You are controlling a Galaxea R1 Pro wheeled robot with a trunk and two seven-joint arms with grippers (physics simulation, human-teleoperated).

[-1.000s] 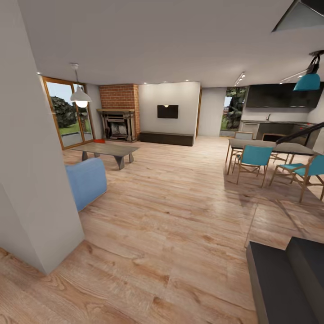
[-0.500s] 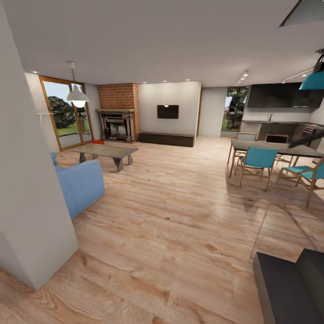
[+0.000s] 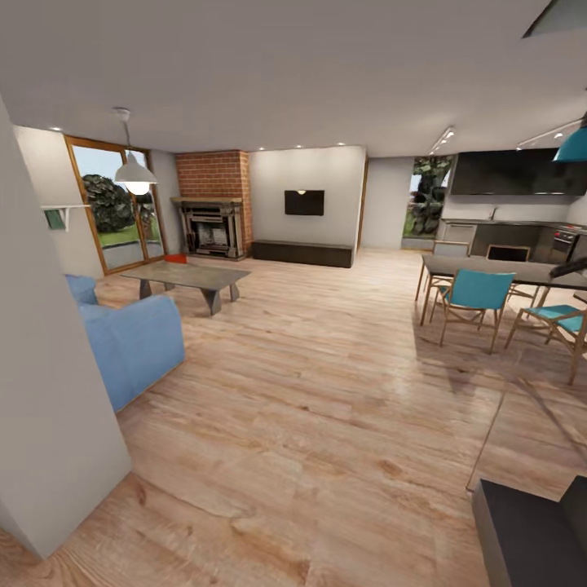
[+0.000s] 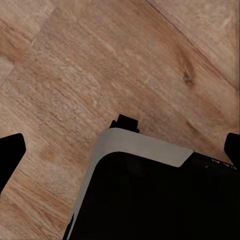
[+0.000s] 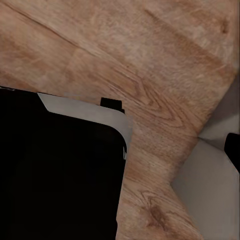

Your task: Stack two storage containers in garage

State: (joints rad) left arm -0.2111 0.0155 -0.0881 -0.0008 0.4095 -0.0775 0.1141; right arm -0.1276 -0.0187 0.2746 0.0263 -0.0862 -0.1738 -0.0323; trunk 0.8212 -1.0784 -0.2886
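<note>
Camera advances into living room: grey wall corner (image 3: 49, 424) slides lower left. Red-orange storage container (image 3: 176, 258), a sliver at frame's middle left, sits behind grey low coffee table (image 3: 189, 277), beside brick fireplace (image 3: 214, 204). Claws' spread: wide open. Approach underway.

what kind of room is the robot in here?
Likely an open-plan living room joined to a kitchen-diner: brick fireplace, wall TV and blue sofa on a wood-plank floor, with a dining table and teal chairs to the right.
</note>
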